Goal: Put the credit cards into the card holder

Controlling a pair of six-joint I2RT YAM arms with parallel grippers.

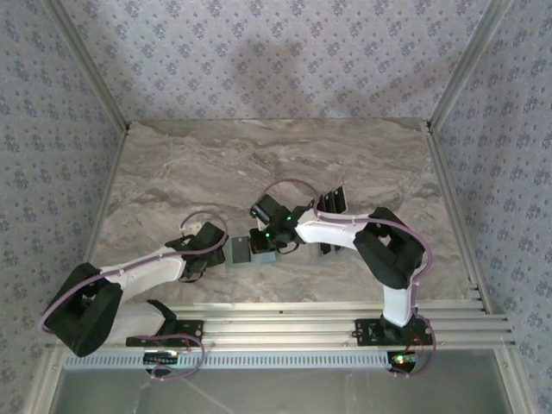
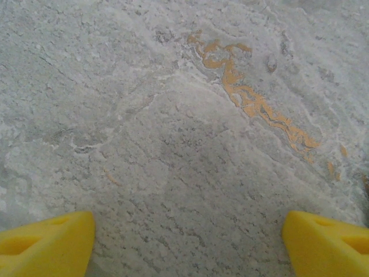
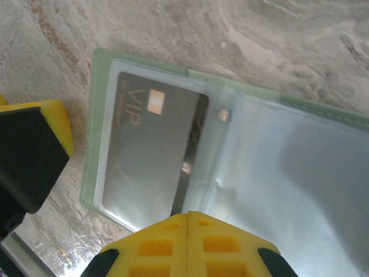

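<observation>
The card holder (image 3: 277,167) lies open on the marble table, sage-green with clear plastic sleeves. A dark credit card (image 3: 153,150) marked VIP sits in its left sleeve. My right gripper (image 3: 189,216) is shut, its yellow tips pressed together over the card's lower right corner with nothing between them. From above, the holder (image 1: 238,252) lies between my left gripper (image 1: 217,250) and my right gripper (image 1: 261,241). More dark credit cards (image 1: 334,201) lie behind the right arm. My left gripper (image 2: 187,242) is open, its yellow fingers (image 2: 49,242) wide apart over bare marble.
One yellow and black finger of the left gripper (image 3: 34,150) stands just left of the holder. An aluminium rail (image 1: 328,323) runs along the table's near edge, and patterned walls enclose the table on three sides. The far half of the table (image 1: 259,155) is bare marble.
</observation>
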